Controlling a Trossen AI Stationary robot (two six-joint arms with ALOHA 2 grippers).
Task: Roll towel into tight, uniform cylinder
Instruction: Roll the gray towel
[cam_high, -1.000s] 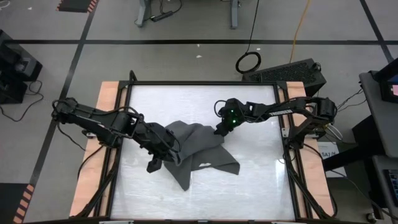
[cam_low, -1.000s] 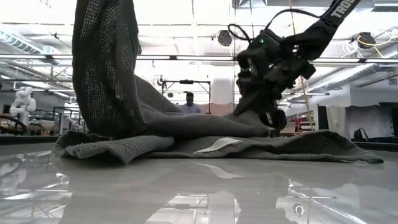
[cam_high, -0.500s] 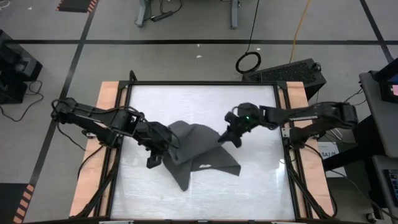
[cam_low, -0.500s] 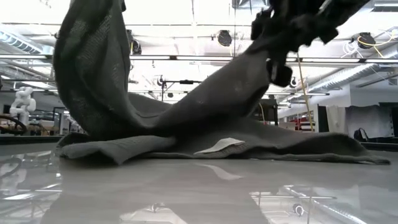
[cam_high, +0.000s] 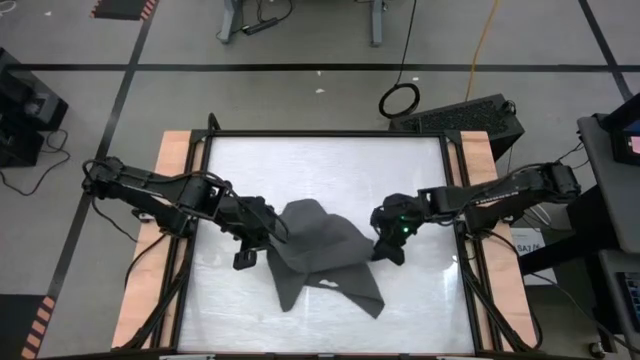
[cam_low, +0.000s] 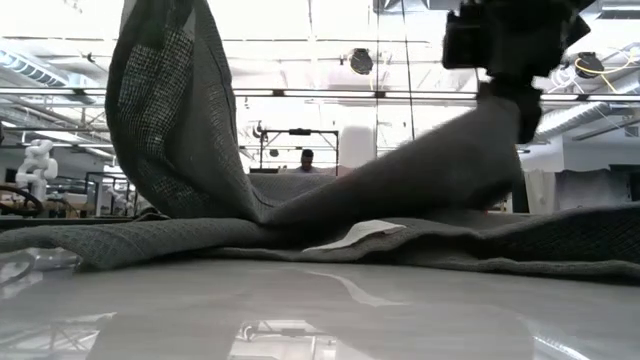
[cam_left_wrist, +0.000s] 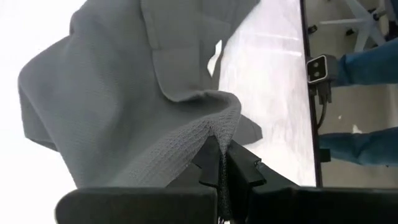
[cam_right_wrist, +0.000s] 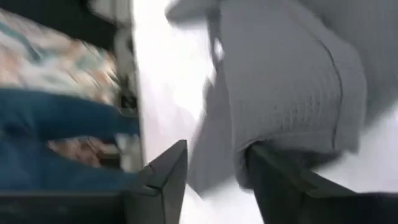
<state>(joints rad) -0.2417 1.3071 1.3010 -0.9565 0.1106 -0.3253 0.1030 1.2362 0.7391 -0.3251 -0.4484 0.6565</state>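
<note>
Towel (cam_high: 322, 250) lies crumpled mid-table, white tag (cam_high: 328, 286) facing up. Left gripper (cam_left_wrist: 219, 163) is clamped tight on one towel edge, lifting it. Right gripper (cam_high: 392, 243) at towel's opposite side, fingers (cam_right_wrist: 166, 180) parted; prob. nothing held, view blurry.

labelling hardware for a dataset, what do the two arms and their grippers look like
Both arms are matte black, jointed, with black cables running along them. The right gripper has a small green light glowing on its wrist. The left gripper has dark, angular, flat-sided fingers.

Left pincer (cam_left_wrist: 219, 163) shut, right pincer (cam_right_wrist: 214, 171) parted.
</note>
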